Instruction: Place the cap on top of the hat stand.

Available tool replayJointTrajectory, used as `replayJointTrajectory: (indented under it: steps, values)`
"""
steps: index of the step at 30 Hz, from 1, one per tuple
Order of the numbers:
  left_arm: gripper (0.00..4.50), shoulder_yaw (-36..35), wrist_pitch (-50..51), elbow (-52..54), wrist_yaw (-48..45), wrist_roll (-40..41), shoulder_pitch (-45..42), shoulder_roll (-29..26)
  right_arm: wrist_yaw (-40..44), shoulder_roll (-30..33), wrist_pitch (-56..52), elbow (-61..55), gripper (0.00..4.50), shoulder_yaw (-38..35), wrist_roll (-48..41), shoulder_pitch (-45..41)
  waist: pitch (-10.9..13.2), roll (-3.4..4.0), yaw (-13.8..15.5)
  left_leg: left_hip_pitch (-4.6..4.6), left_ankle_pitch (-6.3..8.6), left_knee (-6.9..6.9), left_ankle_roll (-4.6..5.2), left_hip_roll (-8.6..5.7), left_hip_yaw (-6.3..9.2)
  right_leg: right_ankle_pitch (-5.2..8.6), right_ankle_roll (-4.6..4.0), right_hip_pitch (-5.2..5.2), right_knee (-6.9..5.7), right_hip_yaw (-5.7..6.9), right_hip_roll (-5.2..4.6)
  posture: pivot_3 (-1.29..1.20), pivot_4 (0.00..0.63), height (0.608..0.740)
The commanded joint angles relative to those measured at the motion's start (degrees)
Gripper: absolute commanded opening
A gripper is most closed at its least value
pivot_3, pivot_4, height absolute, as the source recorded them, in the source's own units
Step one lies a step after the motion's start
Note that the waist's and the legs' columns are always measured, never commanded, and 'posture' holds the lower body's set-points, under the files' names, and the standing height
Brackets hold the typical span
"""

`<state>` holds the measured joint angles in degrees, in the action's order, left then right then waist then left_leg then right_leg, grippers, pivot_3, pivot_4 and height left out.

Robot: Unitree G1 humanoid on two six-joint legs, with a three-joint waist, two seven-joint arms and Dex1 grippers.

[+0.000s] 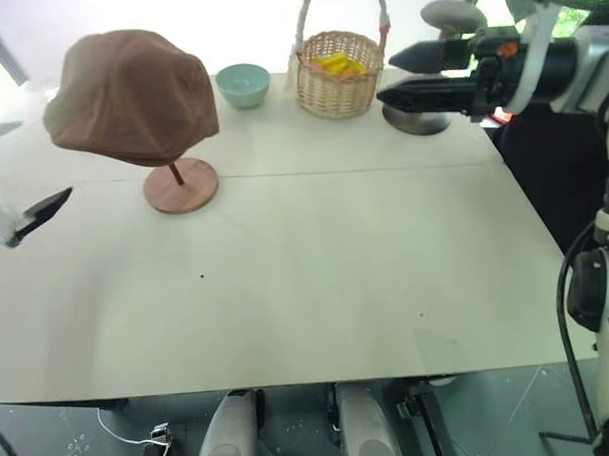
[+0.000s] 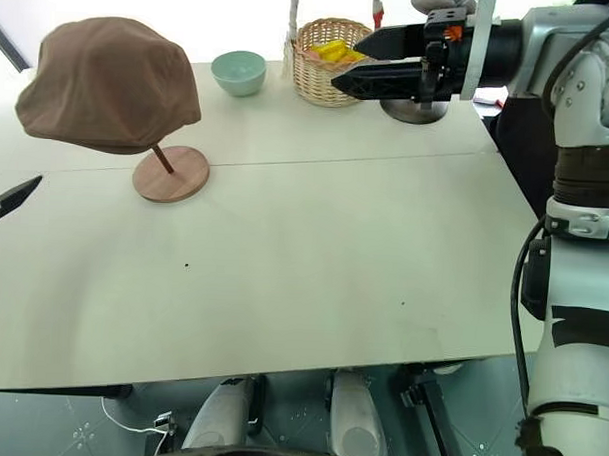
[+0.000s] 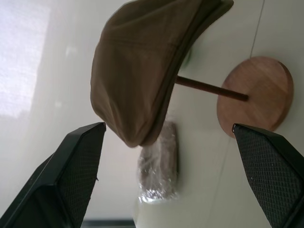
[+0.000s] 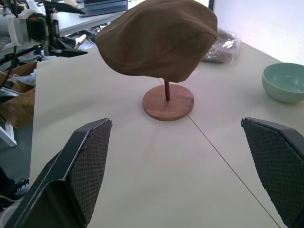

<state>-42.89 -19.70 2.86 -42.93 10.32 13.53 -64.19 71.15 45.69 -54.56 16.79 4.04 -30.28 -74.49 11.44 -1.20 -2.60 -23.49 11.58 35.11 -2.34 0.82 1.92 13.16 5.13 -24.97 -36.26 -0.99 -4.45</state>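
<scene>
Sitting pretty on the hat stand, the cap is draping right over the disc top so that just the thin slanted rod and the round wooden base are poking out underneath, and it's looking like the placing step is basically done. Nothing is gripping the cap: the left gripper is hanging just off the table's left edge with its jaws spread wide and empty (in its wrist view the cap and stand are showing between the two black fingers, clear of both), and the right gripper is hovering high over the back right of the table, pointing across toward the cap side, also wide open and holding nothing. So I'm reading this as the let-go-and-back-off part of the job. The cap is overhanging the stand quite a bit on the left and it's floppy, so the one thing I'd be watching is whether it's sitting balanced or slowly sliding off. The next move isn't asking for much, I'd guess: just pulling both arms away without brushing the brim or bumping the base, since a light nudge could tip the whole thing. Further back the pale green bowl, the wicker basket with something yellow in it and the grey domed holder are all standing well apart from the cap
</scene>
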Motion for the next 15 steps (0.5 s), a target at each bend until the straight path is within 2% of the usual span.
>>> replayJointTrajectory:
  steps: [1, 4, 7, 8, 9, 12, 15]
  values:
    - [4.47, -15.2, 27.0, 11.6, -7.1, 10.1, 7.5, 2.4, 2.6, 1.2, 3.9, 0.9, 4.50, -0.6, 1.3, -0.4, 0.0, -0.01, -0.2, 0.00, 0.00, 0.01, 0.00, 0.01, -0.03, 0.00, 0.00, 0.00, 0.00, -0.02, 0.00, 0.00, 0.150, 0.740]
    - [4.47, -23.4, 42.0, 17.8, -10.3, 18.1, 10.9, 4.2, 3.6, 1.2, 5.9, 2.7, 4.50, -0.6, 2.4, -0.7, 0.0, -0.02, -0.2, -0.01, 0.01, 0.00, 0.01, 0.02, -0.11, 0.01, 0.01, -0.05, 0.04, -0.06, 0.00, 0.00, 0.150, 0.740]
    - [4.47, -31.4, 58.8, 16.0, -13.6, 26.5, 11.1, 2.1, 4.5, 0.9, 8.4, 5.3, 4.50, -0.6, 3.9, -1.3, 0.0, -0.03, 0.0, 0.01, 0.01, 0.04, 0.01, 0.05, -0.08, 0.01, -0.01, -0.04, 0.00, -0.04, 0.06, 0.00, 0.150, 0.740]
    - [4.47, -33.5, 61.1, 14.5, -15.2, 27.9, 10.5, 1.0, 5.0, 0.8, 9.4, 6.0, 4.50, -0.6, 4.3, -1.4, 0.0, -0.03, 0.0, 0.01, 0.01, 0.04, 0.01, 0.05, -0.09, 0.02, -0.01, -0.04, -0.01, -0.04, 0.06, 0.00, 0.150, 0.740]
    - [4.47, -34.9, 62.7, 13.4, -16.4, 28.6, 10.0, 0.1, 5.4, 0.7, 10.0, 6.6, 4.50, -0.5, 4.7, -1.5, 0.0, -0.03, 0.0, 0.02, 0.01, 0.06, 0.01, 0.06, -0.08, 0.02, -0.01, -0.03, -0.01, -0.03, 0.07, 0.00, 0.150, 0.740]
    - [4.47, -40.0, 69.9, 3.0, -21.4, 28.3, 8.5, -7.1, 6.9, 0.1, 12.9, 9.7, 4.50, -0.2, 6.3, -2.8, 0.0, -0.09, -0.1, 0.01, 0.01, 0.08, 0.01, 0.06, -0.11, 0.02, -0.02, -0.04, 0.00, -0.03, 0.08, 0.00, 0.150, 0.740]
    - [4.47, -42.0, 72.2, -5.4, -26.5, 24.6, 7.7, -12.9, 7.3, -1.0, 15.1, 14.9, 4.50, 0.0, 8.3, -5.3, 0.0, -0.07, -0.6, 0.02, 0.01, 0.04, 0.01, 0.06, -0.14, 0.02, -0.02, -0.06, 0.00, -0.04, 0.08, 0.00, 0.150, 0.740]
